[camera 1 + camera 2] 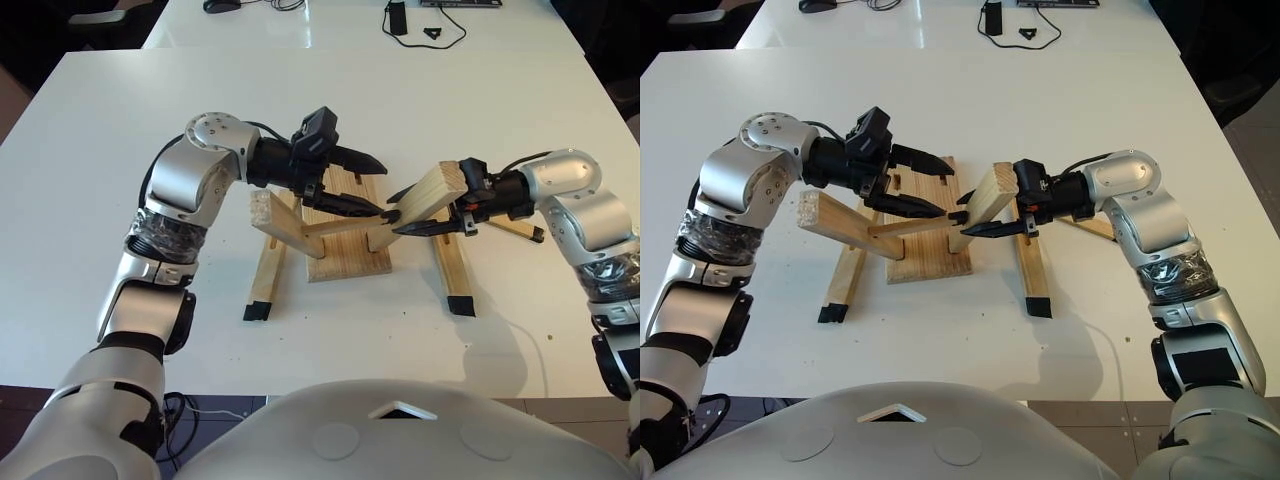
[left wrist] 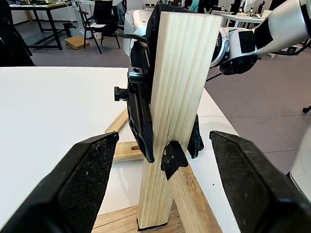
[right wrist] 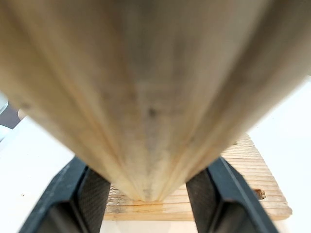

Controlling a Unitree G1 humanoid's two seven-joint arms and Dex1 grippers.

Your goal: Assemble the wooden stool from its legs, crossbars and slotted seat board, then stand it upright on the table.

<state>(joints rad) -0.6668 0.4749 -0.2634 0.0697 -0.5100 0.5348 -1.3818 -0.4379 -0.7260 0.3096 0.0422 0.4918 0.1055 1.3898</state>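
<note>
While the right fingers (image 3: 80, 194) are clamped on the tilted leg (image 1: 432, 190) and the left fingers (image 2: 82, 189) stand wide apart just short of that same leg without touching it, the likely trouble is a clash: if the left pair closes low, I judge it could pinch the right pair rather than wood. The leg's lower end sits at the seat board (image 1: 345, 262), which lies flat and unheld on the worktop (image 1: 400, 90), so a sideways push may slide the board instead of seating the joint. A crossbar (image 1: 338, 225) just beside could get knocked
</note>
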